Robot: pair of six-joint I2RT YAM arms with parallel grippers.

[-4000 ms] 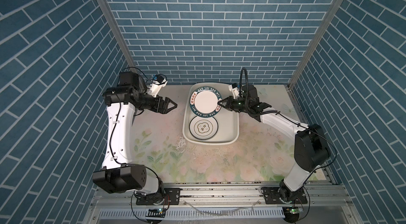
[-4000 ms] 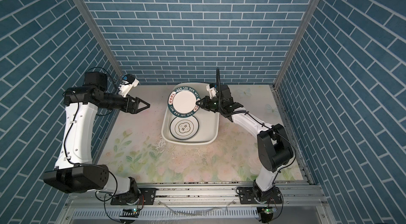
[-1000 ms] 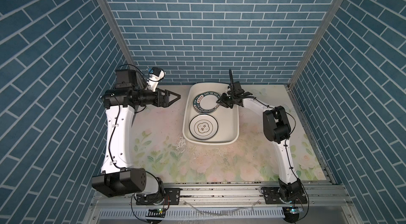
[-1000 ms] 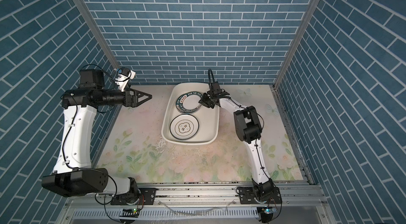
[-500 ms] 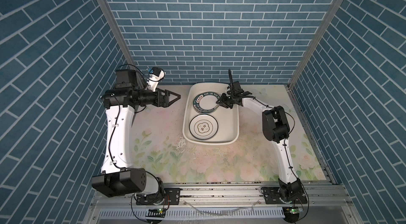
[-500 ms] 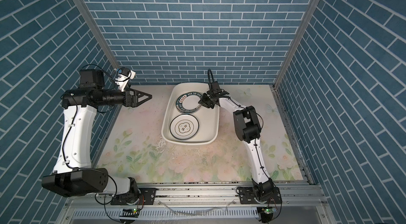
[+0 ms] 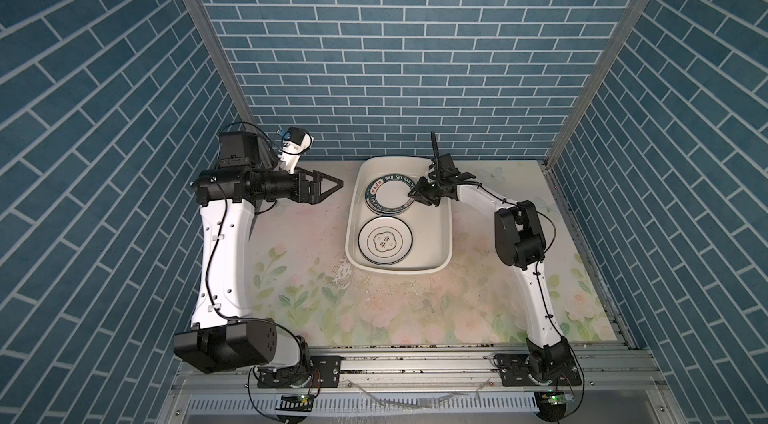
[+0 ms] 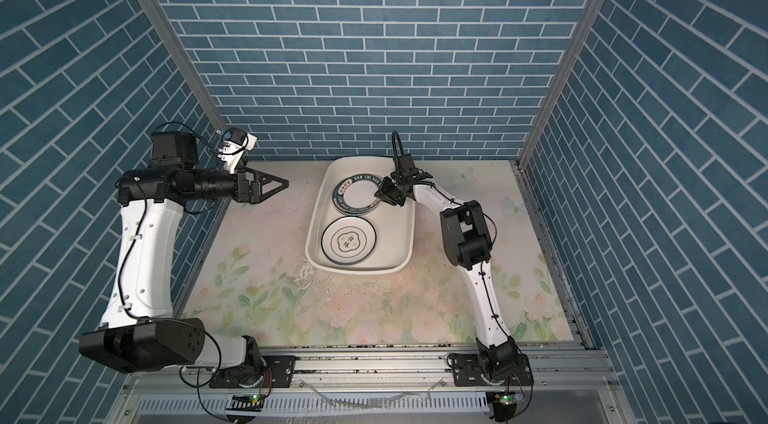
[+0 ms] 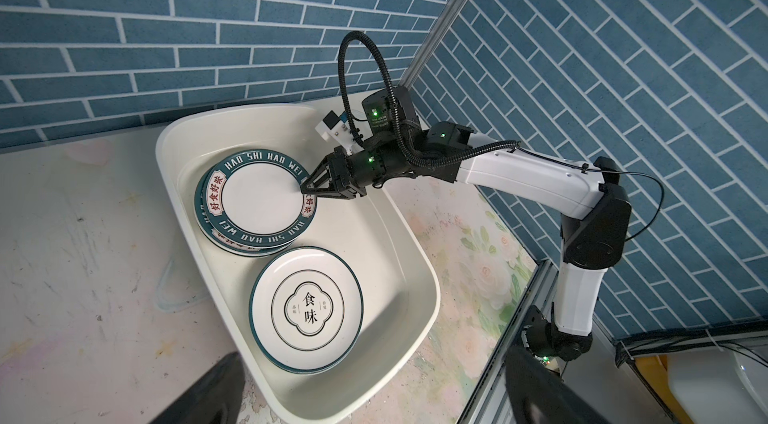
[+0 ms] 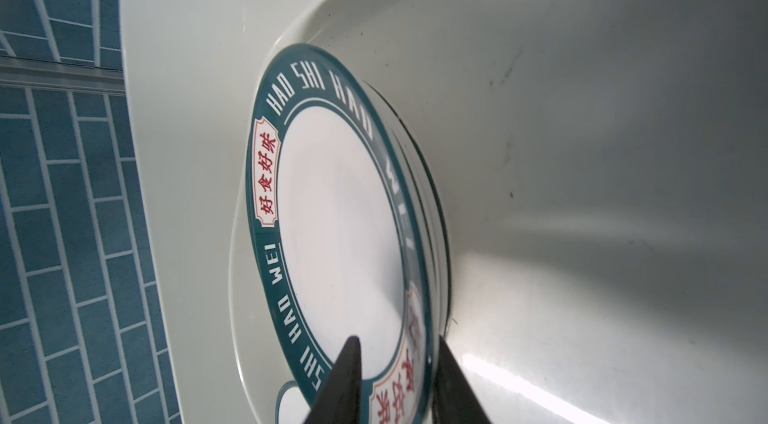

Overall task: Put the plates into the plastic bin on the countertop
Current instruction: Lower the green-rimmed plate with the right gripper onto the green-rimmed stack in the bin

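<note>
On the left, the left end effector (image 7: 332, 185) hangs above the counter (image 7: 299, 276), beside the bin (image 7: 432, 230). Its jaws are wide apart and it holds nothing. I see no plates lying out on the counter. Every plate I can see is inside the bin, in two piles: a far pile (image 7: 388, 195) with green lettered rims and a near pile (image 7: 385, 239) with a black ring on top. I cannot count them all. On the right, the right end effector (image 9: 305, 190) reaches into the bin, with a finger on each side of the rim of the top plate (image 10: 340, 214) on the far pile. I cannot tell if it pinches the plate or sits loose. I think the job is almost done: this arm only needs to let go and lift out.
</note>
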